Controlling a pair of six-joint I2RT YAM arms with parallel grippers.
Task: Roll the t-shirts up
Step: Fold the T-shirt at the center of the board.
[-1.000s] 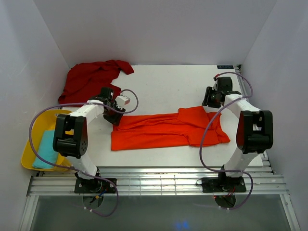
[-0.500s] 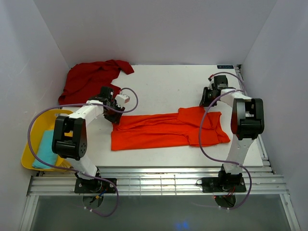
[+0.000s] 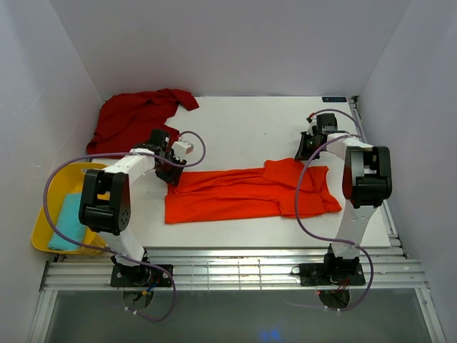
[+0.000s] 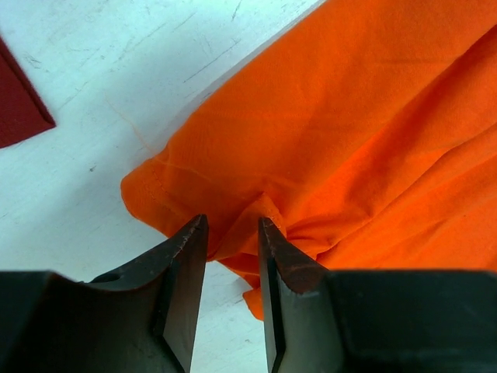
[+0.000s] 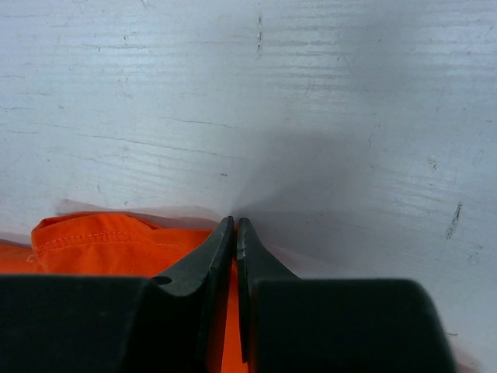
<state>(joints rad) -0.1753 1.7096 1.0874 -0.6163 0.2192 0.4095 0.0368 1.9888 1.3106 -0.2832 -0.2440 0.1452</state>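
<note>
Across the middle of the bench point(image 3: 243, 128) lies the orange t-shirt point(image 3: 235, 193), with the dark red t-shirt point(image 3: 132, 118) heaped far left. The left fingers point(image 4: 186, 280) are part open over its left end, not yet pinching it. The right fingers point(image 5: 210, 264) are pressed together by its right end; I cannot tell whether they hold cloth. A straight roll needs even grips at both ends.

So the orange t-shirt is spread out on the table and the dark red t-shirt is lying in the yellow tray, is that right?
Not quite: the dark red t-shirt lies bunched on the table at its far left corner, beyond the yellow tray, not in it; the top external view shows this. The orange t-shirt is indeed spread out on the table.
</note>
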